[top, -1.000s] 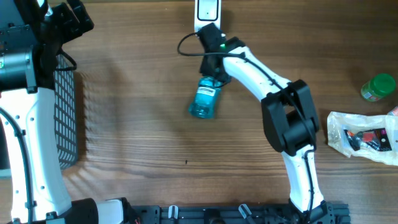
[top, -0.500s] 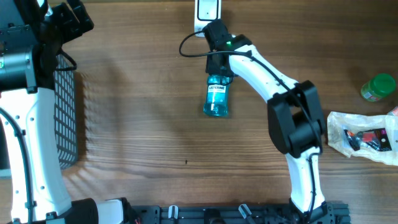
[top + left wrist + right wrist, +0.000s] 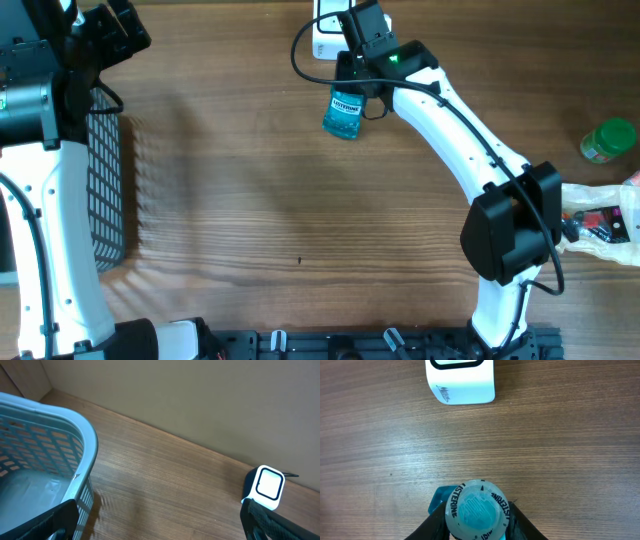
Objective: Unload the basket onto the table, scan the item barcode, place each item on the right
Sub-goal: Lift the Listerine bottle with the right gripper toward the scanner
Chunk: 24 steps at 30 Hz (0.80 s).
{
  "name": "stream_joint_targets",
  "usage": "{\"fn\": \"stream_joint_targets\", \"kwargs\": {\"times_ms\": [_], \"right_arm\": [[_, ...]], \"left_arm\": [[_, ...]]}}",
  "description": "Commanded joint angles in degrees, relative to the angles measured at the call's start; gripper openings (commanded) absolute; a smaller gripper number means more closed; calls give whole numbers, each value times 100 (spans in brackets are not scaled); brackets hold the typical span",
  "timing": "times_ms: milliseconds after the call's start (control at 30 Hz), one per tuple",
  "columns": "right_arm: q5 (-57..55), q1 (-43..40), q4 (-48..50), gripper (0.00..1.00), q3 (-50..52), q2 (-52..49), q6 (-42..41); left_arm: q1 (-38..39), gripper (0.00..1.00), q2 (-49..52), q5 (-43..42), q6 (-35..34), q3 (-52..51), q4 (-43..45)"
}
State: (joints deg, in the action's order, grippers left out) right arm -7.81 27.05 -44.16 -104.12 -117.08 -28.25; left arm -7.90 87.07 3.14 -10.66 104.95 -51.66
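1. Basket (image 3: 45, 435): pale blue mesh, far left edge of the table.
2. Left gripper (image 3: 160, 529): jaws spread wide, nothing between them, parked above the basket.
3. Scanner (image 3: 328, 22): white, at the far edge, centre; its window faces up.
4. Bottle (image 3: 343, 112): blue mouthwash, lifted clear of the table, just beside the scanner on the near side, tilted.
5. Right gripper (image 3: 476, 527): closed narrowly on the bottle just under the cap.
6. Jar (image 3: 607, 140), green lid, and bag (image 3: 590, 215), clear plastic: far right, unused.

Handling note: no barcode shows in any view. The front label faces the robot, so the code probably sits on the opposite side. Carry the bottle over the window, turn the wrist until that side faces the glass, then hold steady and close. The grip is near the cap, so the body may swing.

Surface: brown wood-grain table (image 3: 250, 230), flat, matte. Room: plain beige wall behind.
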Motion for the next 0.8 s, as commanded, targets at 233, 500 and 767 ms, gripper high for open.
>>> {"fn": "stream_joint_targets", "kwargs": {"times_ms": [233,500,767], "right_arm": [[798,0,-35,5,-28,116,282],[776,13,-245,5,-31,356,278],[750,13,-299,6,-28,990,284]], "left_arm": [[-26,100,7,-63,-46,-37,-2],[-26,100,7,-2,-9,-37,0],[-26,100,11,-2,-9,-37,4]]}}
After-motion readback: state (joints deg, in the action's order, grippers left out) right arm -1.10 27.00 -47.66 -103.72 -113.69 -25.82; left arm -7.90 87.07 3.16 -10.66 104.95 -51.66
